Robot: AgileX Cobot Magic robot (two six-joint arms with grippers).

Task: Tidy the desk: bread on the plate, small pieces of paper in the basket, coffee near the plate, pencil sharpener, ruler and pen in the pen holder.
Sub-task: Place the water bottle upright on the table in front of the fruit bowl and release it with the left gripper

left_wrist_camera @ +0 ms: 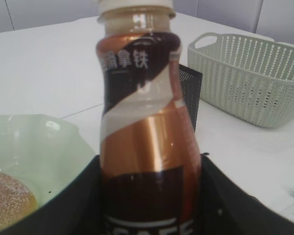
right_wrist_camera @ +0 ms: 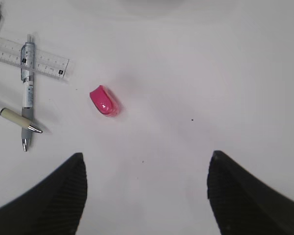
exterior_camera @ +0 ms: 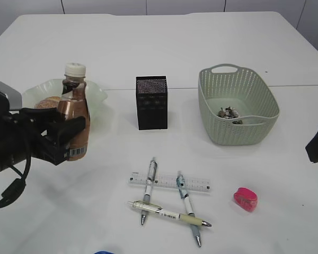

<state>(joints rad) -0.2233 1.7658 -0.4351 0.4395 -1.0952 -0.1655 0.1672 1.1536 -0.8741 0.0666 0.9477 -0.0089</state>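
The left gripper (exterior_camera: 63, 138) reached in level from the left, fingers clamped on the coffee (exterior_camera: 76, 114), which was held upright in the air in front of the plate (exterior_camera: 98, 91) holding the bread (exterior_camera: 47, 101). The right gripper (right_wrist_camera: 147, 191) hung above the table (right_wrist_camera: 210, 73), fingers spread and empty, with the sharpener (right_wrist_camera: 104, 101) ahead of them.

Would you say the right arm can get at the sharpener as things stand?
Probably yes. The right gripper is open and empty above bare table, and the sharpener lies alone just ahead, apart from the pens and ruler.
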